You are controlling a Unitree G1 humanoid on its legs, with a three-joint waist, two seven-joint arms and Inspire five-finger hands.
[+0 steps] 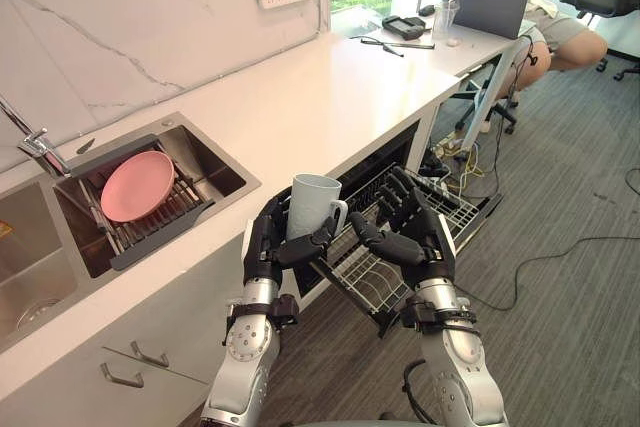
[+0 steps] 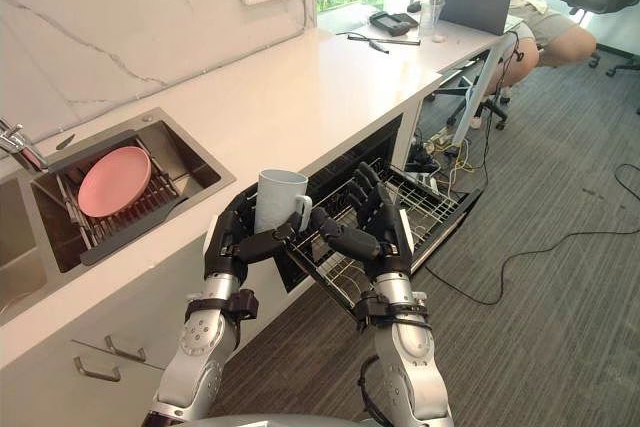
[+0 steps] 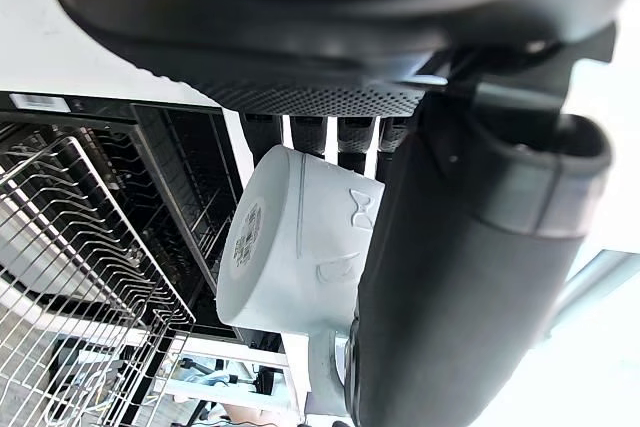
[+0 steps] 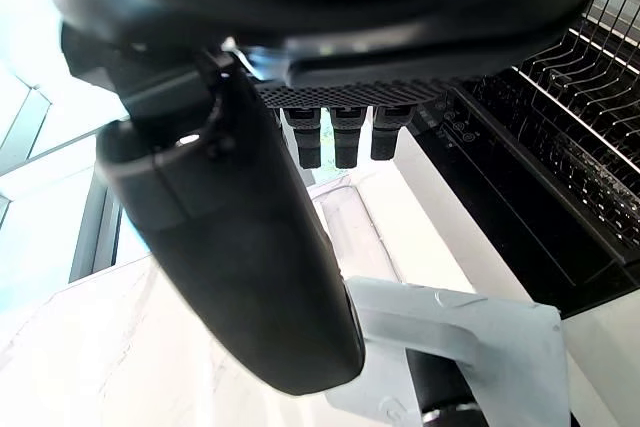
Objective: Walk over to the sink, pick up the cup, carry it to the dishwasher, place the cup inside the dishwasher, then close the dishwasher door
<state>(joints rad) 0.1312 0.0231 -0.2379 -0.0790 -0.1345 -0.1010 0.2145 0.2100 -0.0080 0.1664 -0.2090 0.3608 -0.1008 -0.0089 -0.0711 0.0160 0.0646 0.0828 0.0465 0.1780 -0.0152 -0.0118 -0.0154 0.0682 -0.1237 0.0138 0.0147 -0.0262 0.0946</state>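
A pale grey cup (image 1: 312, 202) stands upright in my left hand (image 1: 265, 247), whose fingers and thumb curl round its body. It hangs at the counter's front edge, above the near end of the pulled-out dishwasher rack (image 1: 365, 282). In the left wrist view the cup (image 3: 300, 247) shows bottom-on, with the wire rack (image 3: 80, 257) beyond it. My right hand (image 1: 415, 237) hovers over the rack just right of the cup, fingers relaxed, thumb reaching toward the cup's handle (image 4: 470, 337). I cannot tell whether the thumb touches the handle.
A sink (image 1: 215, 162) at the left holds a pink plate (image 1: 137, 185) on a drying rack, with a tap (image 1: 35, 142) behind. A person sits at the counter's far end by a laptop (image 1: 485, 2). Cables (image 1: 560, 247) trail over the carpet.
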